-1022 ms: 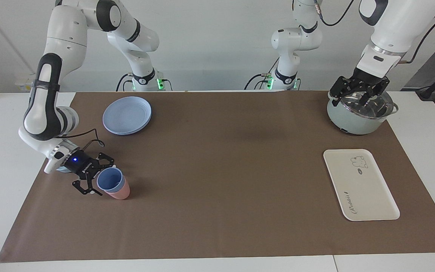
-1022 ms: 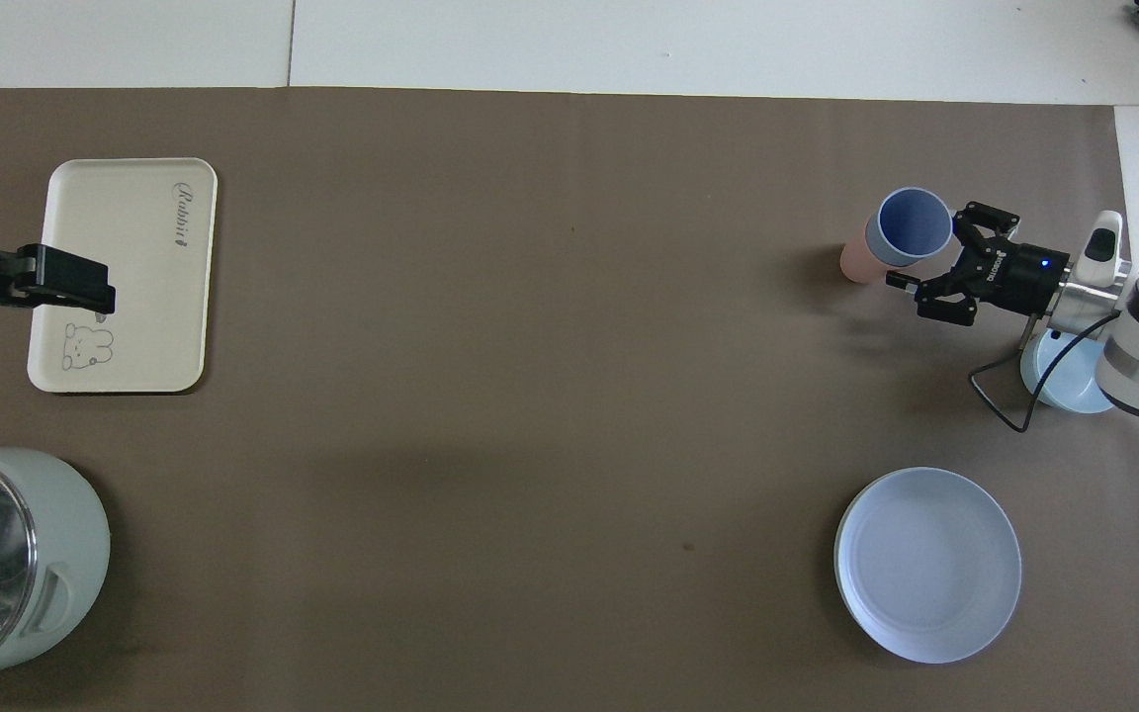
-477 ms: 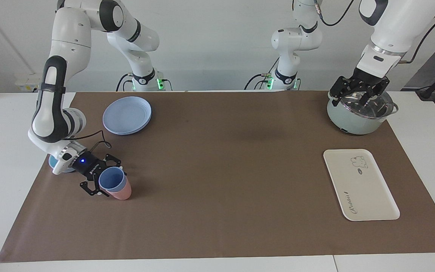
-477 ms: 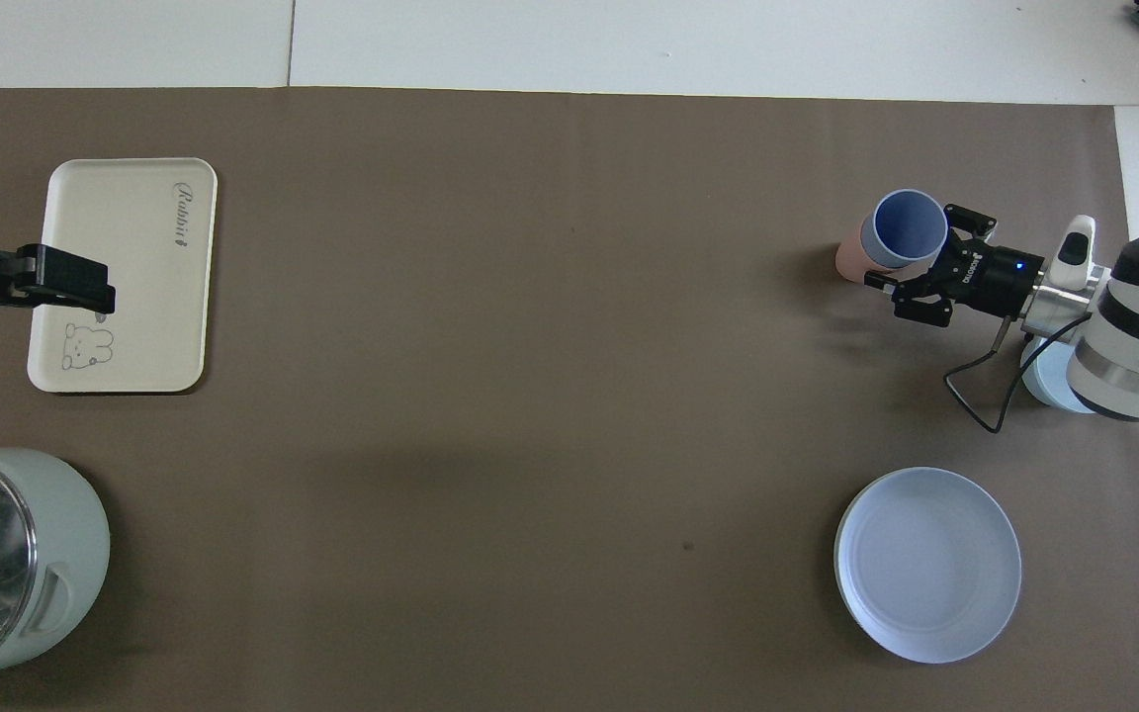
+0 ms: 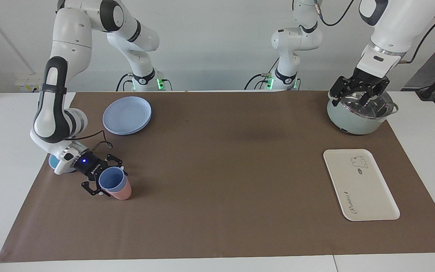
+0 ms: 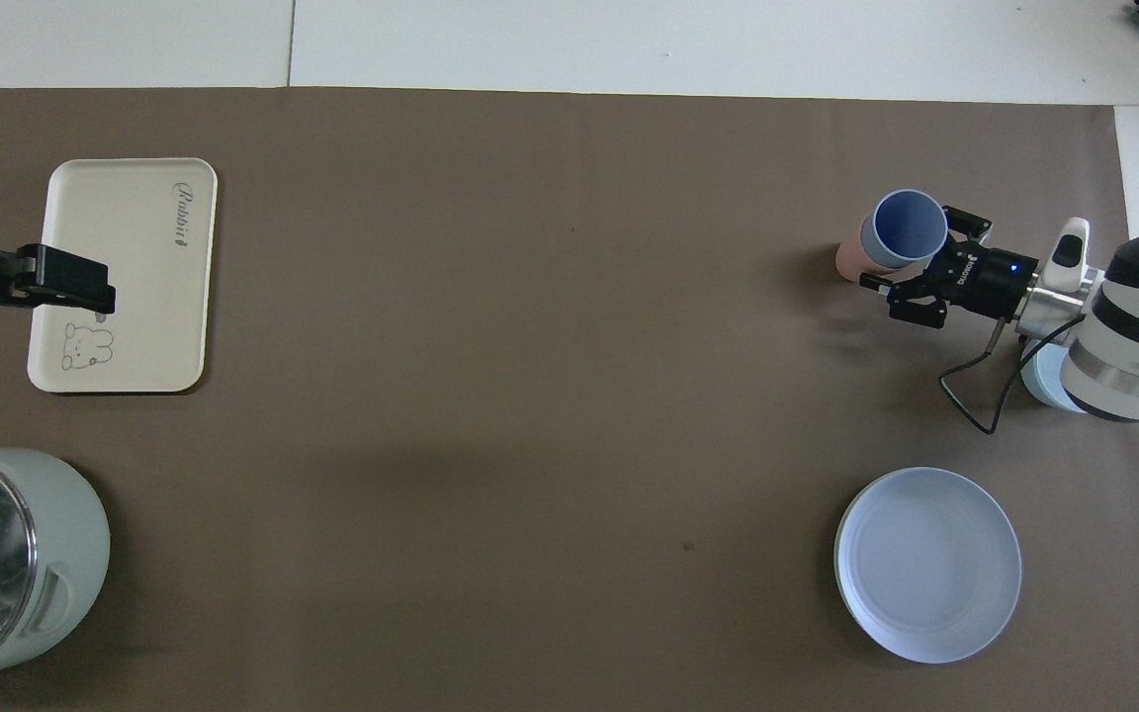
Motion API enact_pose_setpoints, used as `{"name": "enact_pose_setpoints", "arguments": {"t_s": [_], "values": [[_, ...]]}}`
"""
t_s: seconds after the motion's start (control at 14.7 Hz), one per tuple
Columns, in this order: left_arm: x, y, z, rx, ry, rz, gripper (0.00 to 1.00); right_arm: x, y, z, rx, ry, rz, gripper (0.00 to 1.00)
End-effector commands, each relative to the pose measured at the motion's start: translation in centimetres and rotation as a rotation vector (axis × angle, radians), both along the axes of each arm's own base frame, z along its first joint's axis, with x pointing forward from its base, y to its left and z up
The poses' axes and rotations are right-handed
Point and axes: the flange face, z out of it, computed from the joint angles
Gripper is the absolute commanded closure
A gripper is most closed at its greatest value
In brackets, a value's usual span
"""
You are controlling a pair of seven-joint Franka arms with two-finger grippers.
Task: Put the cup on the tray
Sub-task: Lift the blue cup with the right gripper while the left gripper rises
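Note:
The periwinkle-blue cup [image 5: 110, 180] stands nested in a pink cup [image 5: 121, 193] at the right arm's end of the table; it also shows in the overhead view [image 6: 905, 227]. My right gripper [image 5: 111, 180] is low at the cup, open, with one finger on each side of it, as the overhead view [image 6: 911, 247] also shows. The cream tray [image 5: 361, 184] with the bear drawing lies bare at the left arm's end, also in the overhead view [image 6: 125, 277]. My left gripper [image 5: 359, 94] waits open high over the table.
A pale green pot [image 5: 357, 117] with a glass lid stands nearer to the robots than the tray. A round blue plate [image 5: 127, 115] lies nearer to the robots than the cups. A light-blue bowl [image 5: 56, 161] sits under the right wrist.
My right gripper has slid forward so that its fingers now straddle the blue cup. The cups have barely shifted. The left arm has not moved.

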Motion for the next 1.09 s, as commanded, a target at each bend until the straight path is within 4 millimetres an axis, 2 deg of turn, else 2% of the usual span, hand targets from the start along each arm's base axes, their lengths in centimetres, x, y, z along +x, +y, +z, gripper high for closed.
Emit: {"name": "enact_pose_setpoints", "arguments": {"t_s": [0.0,0.07,0.14,0.2,0.54,0.68,1.02], "values": [[-0.7,0.3,0.4,0.017,0.004,0.004,0.0,-0.1,0.7,-0.2,0.002,-0.027,-0.017,0.0],[-0.7,0.3,0.4,0.017,0.004,0.004,0.0,-0.1,0.7,-0.2,0.001,-0.029,-0.018,0.0],[-0.7,0.3,0.4,0.017,0.003,0.004,0.0,0.0,0.7,-0.2,-0.004,-0.038,-0.014,0.23],[-0.7,0.3,0.5,0.017,0.001,0.004,0.0,0.0,0.6,-0.1,-0.022,-0.063,-0.008,0.99],[-0.7,0.2,0.4,0.017,0.003,0.001,0.0,0.5,0.3,0.9,-0.005,-0.049,-0.061,1.0],[-0.7,0.3,0.4,0.017,0.004,0.004,0.0,0.9,0.7,3.5,-0.012,-0.03,-0.097,1.0],[-0.3,0.4,0.7,0.009,-0.032,0.007,0.0,1.8,3.8,10.9,-0.102,0.123,-0.146,1.0]]}}
